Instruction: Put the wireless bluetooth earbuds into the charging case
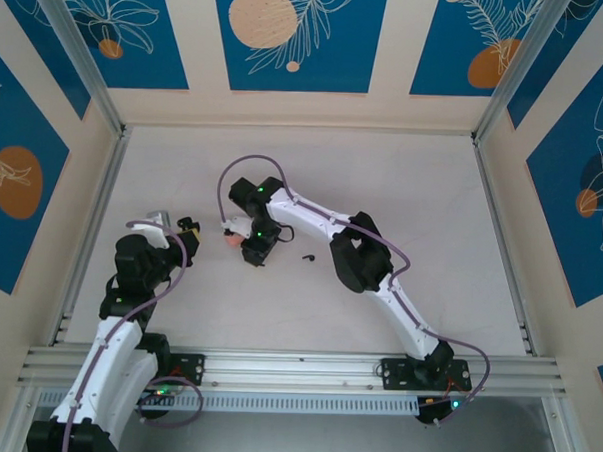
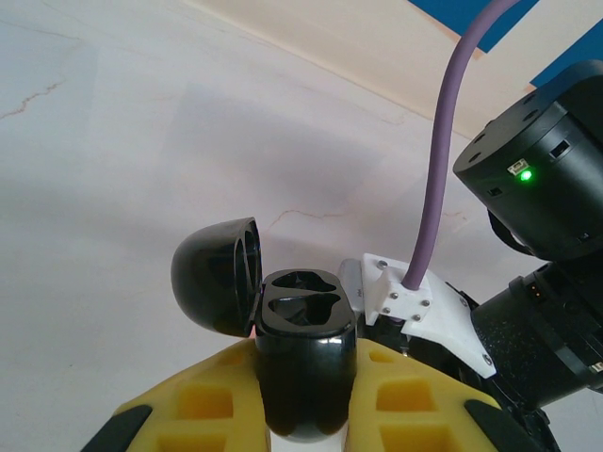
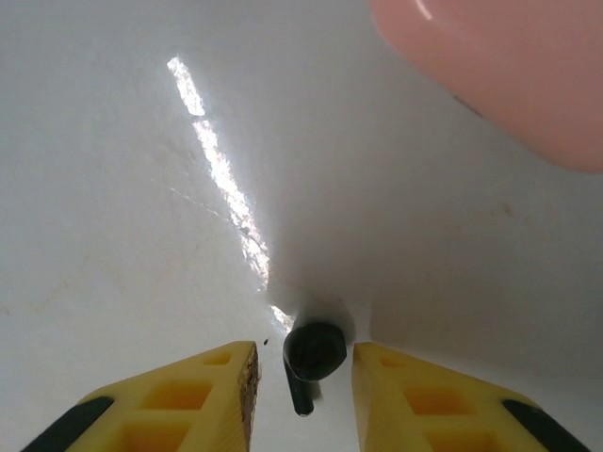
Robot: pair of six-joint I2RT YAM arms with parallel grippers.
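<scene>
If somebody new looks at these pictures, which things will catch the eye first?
First, the open black charging case, both wells empty, clamped in the left gripper. Next, a small black earbud lying on the white table between the parted fingers of the right gripper. A blurred pink object sits at the upper right there.

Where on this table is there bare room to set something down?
Free: the table along the back wall, and its right side beyond the right arm. Crowded: left of centre, around the black case, pink item and loose earbud.
</scene>
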